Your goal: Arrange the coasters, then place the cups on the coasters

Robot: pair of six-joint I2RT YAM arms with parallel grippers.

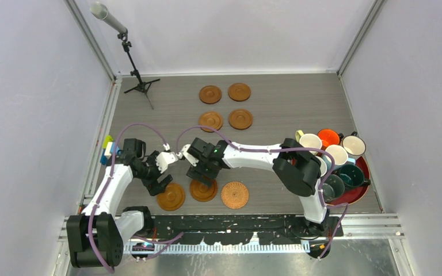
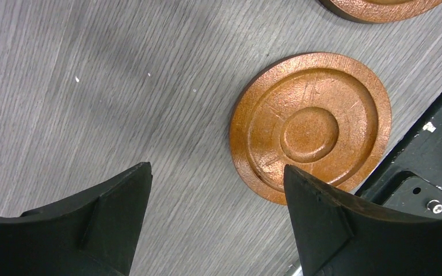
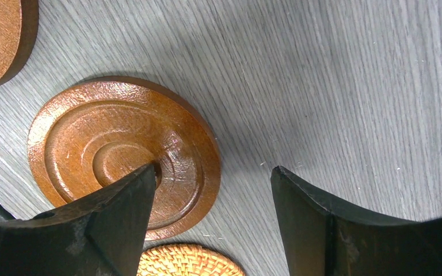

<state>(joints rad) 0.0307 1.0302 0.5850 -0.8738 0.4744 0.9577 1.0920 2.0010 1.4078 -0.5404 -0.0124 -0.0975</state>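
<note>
Seven coasters lie flat on the table. Two pairs of wooden ones sit at the back (image 1: 210, 94) (image 1: 240, 119). The front row holds a wooden coaster (image 1: 171, 196), a second wooden coaster (image 1: 203, 190) and a woven coaster (image 1: 234, 195). My left gripper (image 1: 157, 180) (image 2: 216, 169) is open over bare table, its right finger overlapping the rim of the left front coaster (image 2: 311, 126). My right gripper (image 1: 200, 172) (image 3: 213, 168) is open, its left finger above the middle front coaster (image 3: 121, 155), with the woven coaster (image 3: 190, 261) below. Neither gripper holds anything. The cups (image 1: 336, 154) stand crowded at the right.
The cups stand on a red round tray (image 1: 351, 196) at the right edge. A microphone stand (image 1: 132, 63) is at the back left. Small coloured blocks (image 1: 106, 149) sit beside the left rail. A black strip (image 2: 426, 172) runs along the near table edge.
</note>
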